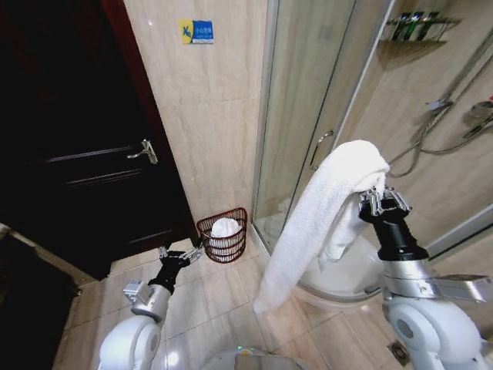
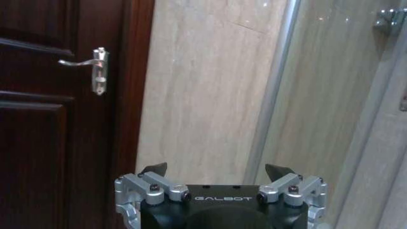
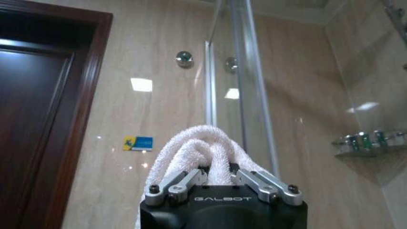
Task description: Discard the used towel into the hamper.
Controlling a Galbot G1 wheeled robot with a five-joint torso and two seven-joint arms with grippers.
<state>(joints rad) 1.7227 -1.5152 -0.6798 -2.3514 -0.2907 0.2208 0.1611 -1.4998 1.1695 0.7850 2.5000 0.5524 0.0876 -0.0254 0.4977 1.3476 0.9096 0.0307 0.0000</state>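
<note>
Right hand [image 1: 384, 202], clamped on towel [image 1: 323, 208], is raised well apart from hamper [image 1: 223, 235].

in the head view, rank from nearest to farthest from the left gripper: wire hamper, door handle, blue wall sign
1. The reddish-brown open-weave wire hamper, on the floor just right of the left gripper.
2. The silver lever door handle, on the dark wooden door above the gripper.
3. The small blue rectangular wall sign, high on the beige tile wall.

blue wall sign [image 1: 197, 31] lettering too small, shelf bottles [image 1: 416, 25] blurred
</note>
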